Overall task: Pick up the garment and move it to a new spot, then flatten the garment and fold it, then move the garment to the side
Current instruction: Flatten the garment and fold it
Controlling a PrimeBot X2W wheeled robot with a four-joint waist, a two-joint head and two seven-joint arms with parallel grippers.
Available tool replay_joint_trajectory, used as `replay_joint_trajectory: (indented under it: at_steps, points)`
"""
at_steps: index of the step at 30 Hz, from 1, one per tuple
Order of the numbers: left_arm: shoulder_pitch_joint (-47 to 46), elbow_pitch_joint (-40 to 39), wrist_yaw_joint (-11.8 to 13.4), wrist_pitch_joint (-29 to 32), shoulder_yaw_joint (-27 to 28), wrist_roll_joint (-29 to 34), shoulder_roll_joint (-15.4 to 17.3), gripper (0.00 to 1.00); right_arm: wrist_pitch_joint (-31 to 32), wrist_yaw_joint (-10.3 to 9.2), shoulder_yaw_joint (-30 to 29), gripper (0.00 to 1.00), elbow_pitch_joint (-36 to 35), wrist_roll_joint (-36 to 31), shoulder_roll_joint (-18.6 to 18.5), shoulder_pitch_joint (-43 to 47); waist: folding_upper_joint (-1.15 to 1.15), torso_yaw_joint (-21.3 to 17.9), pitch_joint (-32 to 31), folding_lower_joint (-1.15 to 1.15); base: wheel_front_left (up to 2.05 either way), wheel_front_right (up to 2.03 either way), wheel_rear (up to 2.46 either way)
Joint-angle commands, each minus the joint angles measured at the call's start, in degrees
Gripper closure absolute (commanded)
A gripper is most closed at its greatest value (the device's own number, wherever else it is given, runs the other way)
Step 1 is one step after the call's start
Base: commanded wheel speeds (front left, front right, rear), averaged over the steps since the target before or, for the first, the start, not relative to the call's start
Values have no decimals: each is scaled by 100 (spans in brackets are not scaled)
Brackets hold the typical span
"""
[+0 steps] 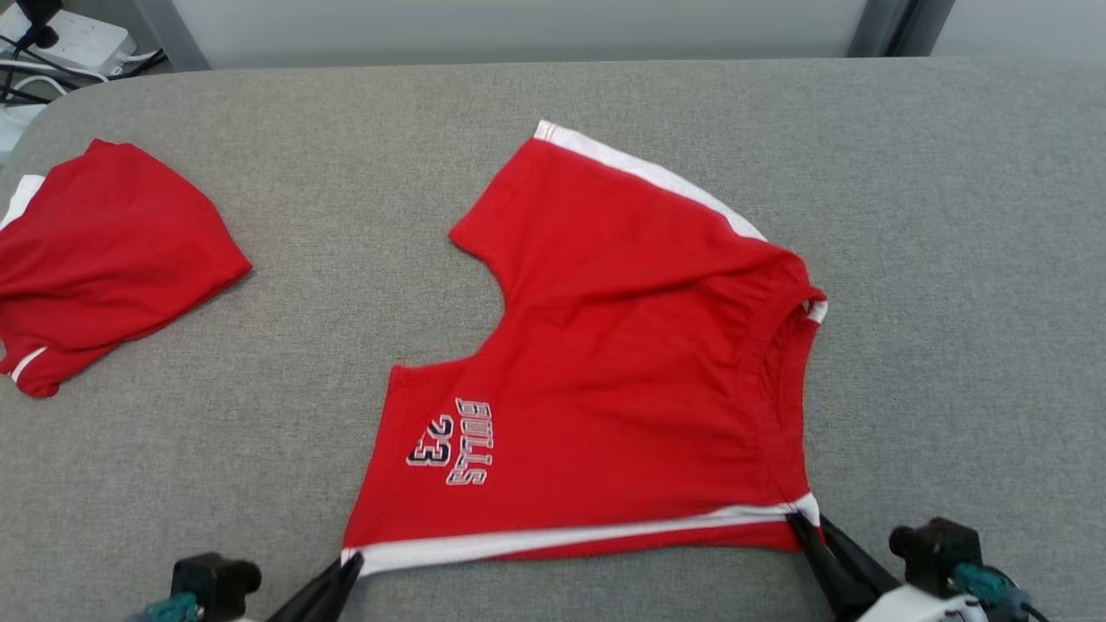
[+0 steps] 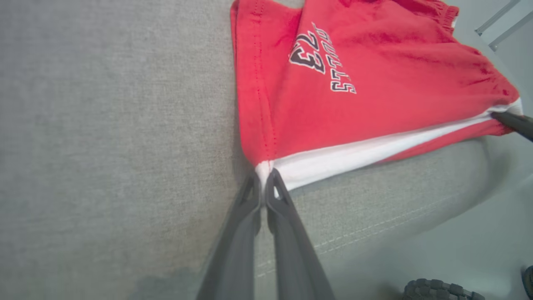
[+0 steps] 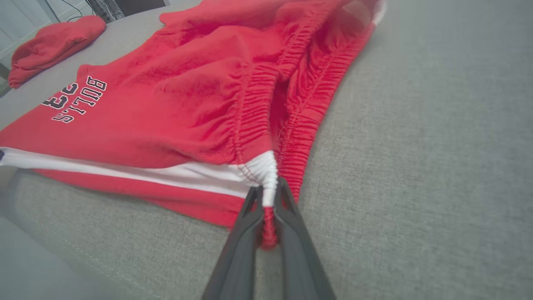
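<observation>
The garment is a pair of red shorts with white side stripes and a "BULLS 23" print, spread on the grey padded table. My left gripper is shut on its near left hem corner, pinching the white stripe end. My right gripper is shut on the near right corner at the elastic waistband. In the left wrist view the garment stretches away to the upper right, with the right gripper's dark fingers at its far corner. In the right wrist view the garment spreads to the left.
A second red garment lies crumpled at the table's far left, also seen in the right wrist view. A white power strip with cables sits beyond the table's back left corner. The grey table stretches wide to the right.
</observation>
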Motion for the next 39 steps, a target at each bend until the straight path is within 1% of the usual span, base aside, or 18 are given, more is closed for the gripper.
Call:
replay_joint_trajectory:
  at_steps: [1, 3, 4, 7, 9, 12, 14, 15, 17, 19, 21, 23, 28, 31, 34, 39]
  points:
    - [152, -328, 199, 5, 318, -103, 318, 100, 63, 23, -36, 100, -332, 22, -166, 265, 0, -5, -14, 0, 0, 0, 0]
    - [440, -653, 380, 37, 394, -180, 423, 100, 166, 23, -146, 100, -589, 24, -175, 538, 0, -17, -17, 0, 0, 0, 0]
    - [707, -983, 549, 85, 460, -251, 527, 100, 281, 23, -257, 100, -860, -3, -171, 794, 0, -24, -4, 0, 0, 0, 0]
    - [934, -1467, 773, 85, 590, -282, 670, 100, 446, 23, -397, 100, -1255, -22, -118, 1107, 0, -22, 26, 0, 0, 0, 0]
    - [916, -1762, 863, 84, 701, -299, 746, 100, 563, 23, -475, 100, -1489, 15, -58, 1226, 0, -26, 63, 0, 0, 0, 0]
    - [752, -2030, 866, 150, 800, -341, 816, 100, 705, 23, -539, 100, -1696, 142, 21, 1236, 0, -52, 119, 0, 0, 0, 0]
    - [475, -2232, 837, 314, 873, -363, 925, 100, 844, 23, -584, 100, -1871, 415, 120, 1129, 0, -102, 196, 0, 0, 0, 0]
    - [302, -2302, 807, 425, 881, -345, 989, 100, 921, 23, -568, 100, -1940, 437, 90, 1019, 0, -139, 237, 0, 0, 0, 0]
    - [-126, -2417, 711, 652, 897, -354, 1060, 100, 1020, 23, -616, 100, -2031, 661, 163, 783, 0, -215, 340, 0, 0, 0, 0]
    - [-613, -2412, 613, 880, 934, -440, 1057, 100, 1113, 23, -625, 100, -2058, 844, 199, 479, 0, -312, 456, 0, 0, 0, 0]
    - [-1130, -2278, 506, 1128, 988, -656, 970, 100, 1165, 23, -641, 100, -2016, 1063, 266, 165, 0, -406, 597, 0, 0, 0, 0]
    - [-1711, -2046, 332, 1322, 1048, -940, 807, 100, 1154, 23, -688, 100, -1940, 1384, 379, -138, 0, -483, 733, 0, 0, 0, 0]
    - [-3132, -1189, 68, 1925, 911, -1082, 657, 100, 1060, 23, -692, 100, -1518, 1978, 614, -927, 0, -733, 1069, 0, 0, 0, 0]
    - [-3970, -618, -29, 2218, 785, -1054, 557, 100, 924, 23, -580, 100, -1203, 2233, 745, -1436, 0, -922, 1277, 0, 0, 0, 0]
    - [-4720, -61, -93, 2431, 666, -984, 497, 100, 806, 23, -320, 100, -892, 2448, 855, -1931, 0, -1175, 1489, 0, 0, 0, 0]
    - [-5570, 824, -146, 2596, 512, -915, 474, 100, 541, 23, 195, 100, -420, 2831, 966, -2568, 0, -1591, 1779, 0, 0, 0, 0]
